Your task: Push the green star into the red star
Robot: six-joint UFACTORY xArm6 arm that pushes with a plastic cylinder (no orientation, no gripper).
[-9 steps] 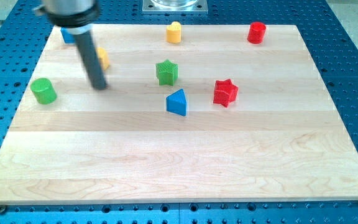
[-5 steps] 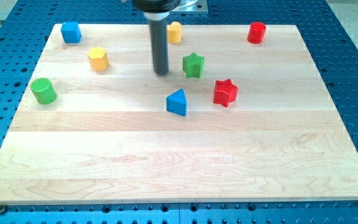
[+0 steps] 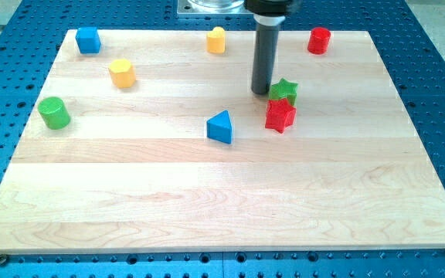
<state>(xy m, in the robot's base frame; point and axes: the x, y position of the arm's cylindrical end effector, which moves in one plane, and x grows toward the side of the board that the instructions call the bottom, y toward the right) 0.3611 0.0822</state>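
A: Camera view: where does the green star (image 3: 284, 89) sit?

B: Right against the red star (image 3: 280, 115), at its 12 o'clock, the two looking in contact. The arm's tip (image 3: 260, 92) stands just beside the green star, at its 9 o'clock.

A: And the hand?

B: There is none; the arm ends in a bare rod, so nothing can open, close or hold.

A: How should the push finish well?

B: Judging from this, the stars appear joined, so any further nudge should be short and aimed toward 5 o'clock, through the green star's middle, or it may slip off past the red one. The blue triangle (image 3: 220, 127), at the red star's 9 o'clock on the worktop (image 3: 207, 201), stays clear of that line.
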